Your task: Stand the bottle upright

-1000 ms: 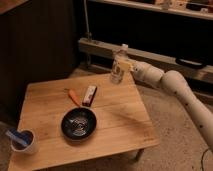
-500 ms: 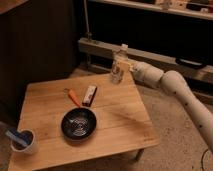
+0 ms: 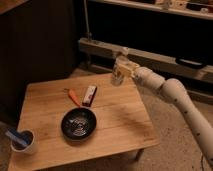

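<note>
Camera view, single frame.

1. Table [image 3: 117, 117]: low, pale wood planks, square top. It fills the lower left and centre of the frame and stands on a speckled floor.

2. Pan [image 3: 78, 123]: round, black, sitting flat on the table just left of centre, with pale specks inside.

3. Carrot [image 3: 73, 95]: orange, lying on the table above the pan, slanting from upper left down towards the pan's rim.

4. Packet [image 3: 90, 95]: flat, rectangular, red and white, lying just to the right of the carrot. Its print cannot be made out.

5. Cup [image 3: 25, 144]: white, at the table's lower-left corner, with a blue item [image 3: 15, 135] leaning in it.

6. Arm [image 3: 167, 92]: white, jointed. It enters from the lower right edge and reaches up and left to the centre of the frame.

7. Gripper [image 3: 122, 67]: at the arm's tip, upper centre of the frame, in the air over the table's far right corner. Its jaws are clamped on item 8.

8. Bottle [image 3: 118, 77]: small, slim, whitish plastic with a white cap [image 3: 125, 50] and a pale label. It is held clear of the table in the gripper, roughly upright with the cap on top and tilted slightly right. The label text cannot be read.

9. Background: dark wall at left, and a pale rail [image 3: 100, 49] across the upper frame behind the bottle.
</note>
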Controlling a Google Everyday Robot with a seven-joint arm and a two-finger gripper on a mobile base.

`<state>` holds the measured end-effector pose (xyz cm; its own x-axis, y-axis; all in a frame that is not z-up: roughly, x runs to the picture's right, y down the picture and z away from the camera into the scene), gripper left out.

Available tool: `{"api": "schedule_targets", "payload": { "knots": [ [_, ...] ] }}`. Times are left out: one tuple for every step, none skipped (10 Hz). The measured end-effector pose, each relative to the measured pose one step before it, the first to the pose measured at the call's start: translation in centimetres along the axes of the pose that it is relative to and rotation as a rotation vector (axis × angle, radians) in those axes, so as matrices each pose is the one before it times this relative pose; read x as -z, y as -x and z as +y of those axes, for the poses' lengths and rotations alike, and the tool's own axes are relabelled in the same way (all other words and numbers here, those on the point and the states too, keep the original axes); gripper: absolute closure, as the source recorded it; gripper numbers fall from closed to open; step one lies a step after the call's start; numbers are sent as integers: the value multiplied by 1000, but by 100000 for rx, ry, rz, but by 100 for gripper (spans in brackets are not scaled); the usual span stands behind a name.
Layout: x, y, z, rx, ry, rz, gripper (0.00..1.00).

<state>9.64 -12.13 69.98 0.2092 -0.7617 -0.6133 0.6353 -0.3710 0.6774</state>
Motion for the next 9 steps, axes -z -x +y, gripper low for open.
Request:
{"api": "schedule_targets", "payload": {
  "knots": [
    [32,107,39,-585,-138,-271,100],
    [76,25,3,-881,-263,-355,100],
    [11,15,-5,-81,-12,-23,100],
    [-10,30,8,-68,-4,-30,100],
    [16,35,26,-90,45,-52,100],
    [-18,-10,-20,11,-40,1,100],
    [13,8,18,-20,19,3,100],
    [23,42,11,252,-239,261,100],
    [262,82,189,3379,-1366,2700,100]
  ]
}}
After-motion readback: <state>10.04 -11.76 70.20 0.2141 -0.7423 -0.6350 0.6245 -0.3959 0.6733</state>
